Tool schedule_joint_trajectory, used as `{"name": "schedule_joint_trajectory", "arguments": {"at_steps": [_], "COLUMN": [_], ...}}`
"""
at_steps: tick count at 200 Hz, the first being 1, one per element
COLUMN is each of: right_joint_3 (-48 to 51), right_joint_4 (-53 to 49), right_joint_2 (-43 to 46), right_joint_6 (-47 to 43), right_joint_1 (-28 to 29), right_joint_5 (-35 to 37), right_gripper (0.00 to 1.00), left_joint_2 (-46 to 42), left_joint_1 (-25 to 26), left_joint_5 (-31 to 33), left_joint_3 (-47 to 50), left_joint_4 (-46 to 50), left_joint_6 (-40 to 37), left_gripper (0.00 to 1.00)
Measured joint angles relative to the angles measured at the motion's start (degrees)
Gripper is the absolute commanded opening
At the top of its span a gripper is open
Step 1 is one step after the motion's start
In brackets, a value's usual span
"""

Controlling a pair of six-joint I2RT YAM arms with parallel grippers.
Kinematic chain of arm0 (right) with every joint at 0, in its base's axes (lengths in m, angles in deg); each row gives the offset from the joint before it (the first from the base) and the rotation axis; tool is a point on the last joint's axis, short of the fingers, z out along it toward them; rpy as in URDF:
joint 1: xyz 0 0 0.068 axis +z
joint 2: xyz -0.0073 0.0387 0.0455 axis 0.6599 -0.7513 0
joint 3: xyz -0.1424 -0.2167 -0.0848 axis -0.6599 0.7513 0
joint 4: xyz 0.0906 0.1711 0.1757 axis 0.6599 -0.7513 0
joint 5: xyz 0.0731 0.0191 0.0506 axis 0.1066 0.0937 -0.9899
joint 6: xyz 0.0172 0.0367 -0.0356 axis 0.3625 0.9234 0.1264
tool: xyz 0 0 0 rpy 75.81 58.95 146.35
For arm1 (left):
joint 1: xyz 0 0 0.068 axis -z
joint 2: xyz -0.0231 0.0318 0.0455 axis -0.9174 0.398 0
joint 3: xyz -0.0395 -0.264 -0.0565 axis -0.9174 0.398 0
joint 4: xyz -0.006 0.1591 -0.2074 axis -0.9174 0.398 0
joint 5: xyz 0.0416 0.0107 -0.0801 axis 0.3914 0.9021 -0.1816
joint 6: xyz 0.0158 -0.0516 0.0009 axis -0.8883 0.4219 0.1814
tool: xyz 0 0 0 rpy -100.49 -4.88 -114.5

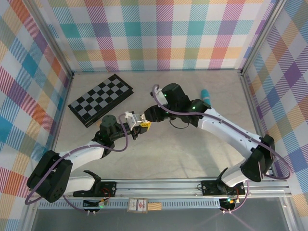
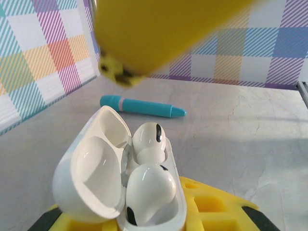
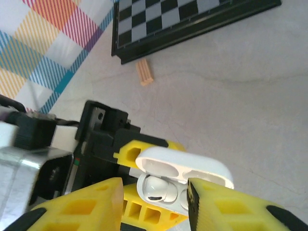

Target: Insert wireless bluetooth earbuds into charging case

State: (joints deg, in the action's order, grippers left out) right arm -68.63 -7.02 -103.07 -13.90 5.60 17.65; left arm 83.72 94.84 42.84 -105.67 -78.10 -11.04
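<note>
A white charging case [image 2: 103, 178] is clamped, lid swung open, between the yellow fingers of my left gripper [image 2: 144, 219], which is shut on it. Two glossy white earbuds sit in its wells, one at the far end [image 2: 149, 139] and one nearer [image 2: 150, 190]. In the right wrist view the case [image 3: 192, 163] lies just below my right gripper [image 3: 154, 195]. That gripper's yellow fingers [image 3: 91, 207] stand apart on either side of an earbud [image 3: 156, 185] without touching it. From above, both grippers meet at mid-table around the case [image 1: 130, 117].
A black and grey chessboard [image 1: 101, 98] lies at the back left, with a small wooden block [image 3: 144, 72] beside its edge. A teal pen [image 2: 142, 106] lies on the table toward the back right. Checked walls enclose the table on three sides.
</note>
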Motion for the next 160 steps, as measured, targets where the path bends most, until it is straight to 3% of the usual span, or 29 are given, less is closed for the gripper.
{"name": "schedule_joint_trajectory", "arguments": {"at_steps": [49,116,160], "right_joint_3": [-0.46,-11.54,-13.18], "right_joint_4": [0.44,-9.84,-14.12], "right_joint_2": [0.02,-10.51,-11.74], "right_joint_6": [0.04,-4.76,-8.46], "right_joint_1": [-1.57,-2.36,-2.36], "right_joint_5": [1.68,2.29,1.66], "right_gripper": [0.49,0.41,0.37], "left_joint_2": [0.33,-1.29,-1.73], "left_joint_1": [0.0,0.0,0.0], "left_joint_5": [-0.5,-0.72,-0.87], "left_joint_3": [0.11,0.11,0.15], "left_joint_4": [-0.39,0.11,2.1], "left_joint_6": [-3.78,-6.97,-6.93], "left_gripper": [0.05,0.05,0.05]}}
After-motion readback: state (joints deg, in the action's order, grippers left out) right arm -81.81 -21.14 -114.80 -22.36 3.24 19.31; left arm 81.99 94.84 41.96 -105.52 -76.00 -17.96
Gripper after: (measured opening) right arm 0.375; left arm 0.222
